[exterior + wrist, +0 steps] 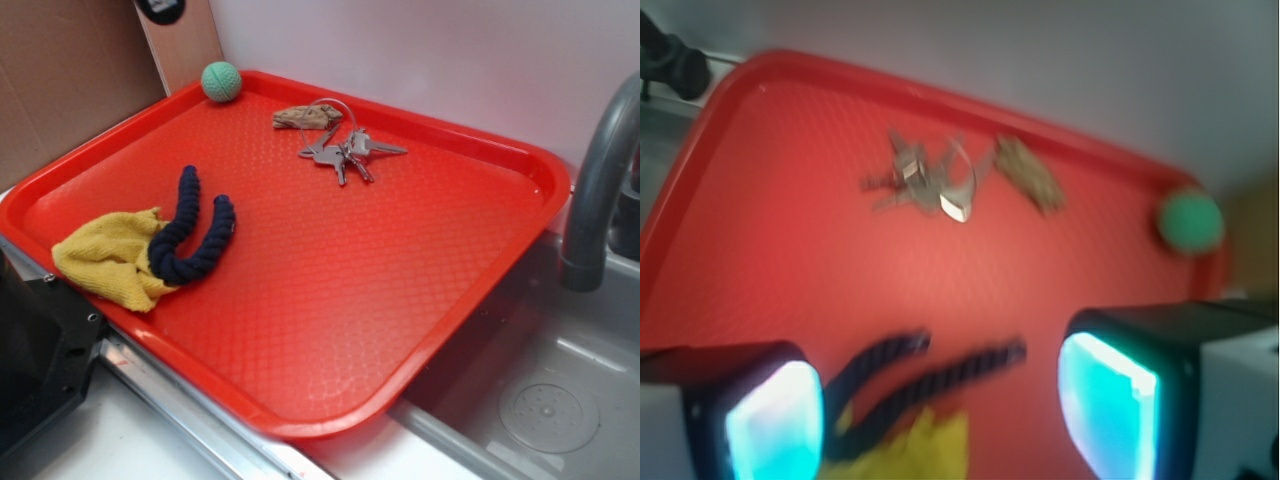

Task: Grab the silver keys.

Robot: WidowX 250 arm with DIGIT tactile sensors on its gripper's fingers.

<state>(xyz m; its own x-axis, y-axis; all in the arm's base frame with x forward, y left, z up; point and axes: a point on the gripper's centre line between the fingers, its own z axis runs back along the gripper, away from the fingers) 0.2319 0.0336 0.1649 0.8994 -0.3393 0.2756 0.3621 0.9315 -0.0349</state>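
Seen from the wrist: gripper (940,410) spread wide, jaws released, nothing between them, two glowing cyan pads (1105,405) at the bottom corners of the blurred view. Directly between and below the jaws, dark blue rope (925,370) bent in a U, lying partly on yellow cloth (905,450). Beyond that, a bare stretch of red tray (770,250). Farther on, well apart from the jaws and roughly centred ahead of them, silver keys (925,185) fanned flat on the tray floor, thin wire ring looping toward the far rim. Just beside the keys, toward the right of this view, brown crumpled scrap (1030,175). Farthest off, green ball (1190,222) in the tray's corner.

From the exterior view: rope (190,230) and cloth (110,260) near the tray's (400,300) front left edge; keys (345,150) near the back rim, ring touching or overlapping the scrap (307,117); ball (221,81) at the back left corner. Off the tray to the right, grey faucet (595,190) over a sink (560,400).
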